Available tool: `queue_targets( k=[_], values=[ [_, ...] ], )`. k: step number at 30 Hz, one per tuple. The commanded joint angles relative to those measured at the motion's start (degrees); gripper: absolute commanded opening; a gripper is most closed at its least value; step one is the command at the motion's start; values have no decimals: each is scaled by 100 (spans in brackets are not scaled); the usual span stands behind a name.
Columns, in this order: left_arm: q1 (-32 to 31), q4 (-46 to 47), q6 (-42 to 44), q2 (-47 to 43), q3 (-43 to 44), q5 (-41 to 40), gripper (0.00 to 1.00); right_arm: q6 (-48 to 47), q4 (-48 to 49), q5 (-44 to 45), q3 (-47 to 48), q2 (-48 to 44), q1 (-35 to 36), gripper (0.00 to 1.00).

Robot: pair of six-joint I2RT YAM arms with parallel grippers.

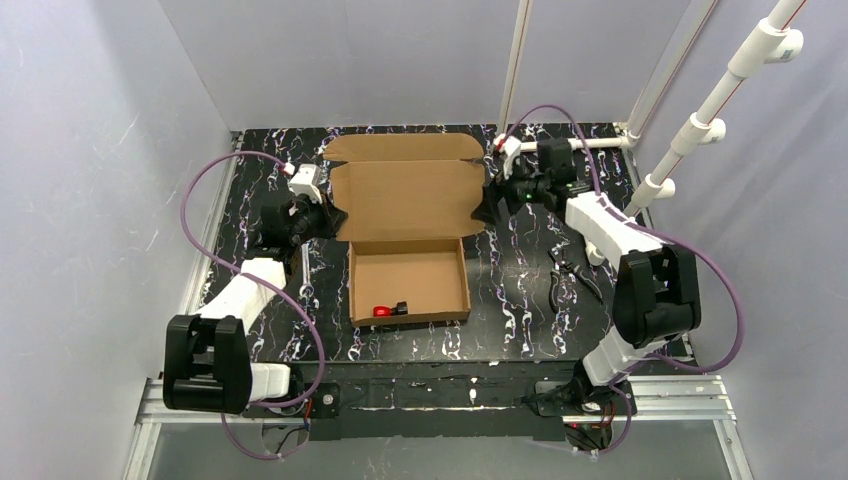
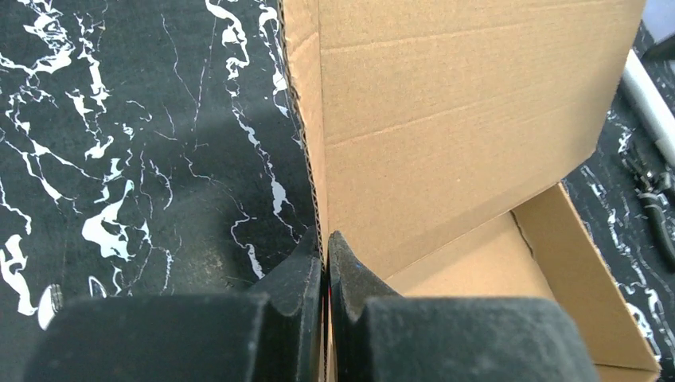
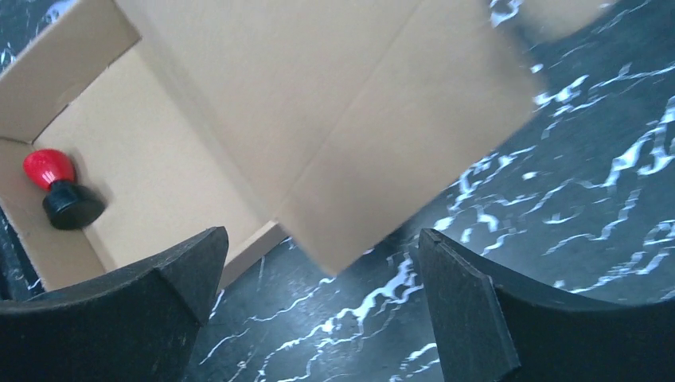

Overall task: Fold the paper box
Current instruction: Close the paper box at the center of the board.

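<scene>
The paper box (image 1: 410,280) of brown cardboard lies mid-table with its base walls up and its lid panel (image 1: 405,200) tilted up behind. My left gripper (image 1: 335,220) is shut on the lid's left edge. In the left wrist view the corrugated edge (image 2: 306,135) runs down between the closed fingertips of the left gripper (image 2: 325,243). My right gripper (image 1: 488,205) stands open just off the lid's right edge. In the right wrist view the right gripper (image 3: 322,233) has wide jaws holding nothing, and the lid's corner (image 3: 350,159) hangs just beyond the fingertips.
A small red and black object (image 1: 390,309) lies in the box's front left corner, also in the right wrist view (image 3: 60,191). Black pliers (image 1: 565,275) lie on the marbled table to the right of the box. White pipes (image 1: 700,120) rise at the back right.
</scene>
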Motion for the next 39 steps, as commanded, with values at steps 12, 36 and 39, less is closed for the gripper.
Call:
queue_targets(
  k=[12, 36, 39],
  values=[
    [-47, 892, 651, -622, -553, 259, 0, 981, 457, -1516, 1022, 858, -572, 97],
    [-74, 1077, -495, -1052, -697, 618, 35, 359, 211, -798, 1169, 311, -409, 2],
    [-5, 1072, -796, -1257, -779, 642, 48, -194, -64, -1013, 1275, 357, -410, 1]
  ],
)
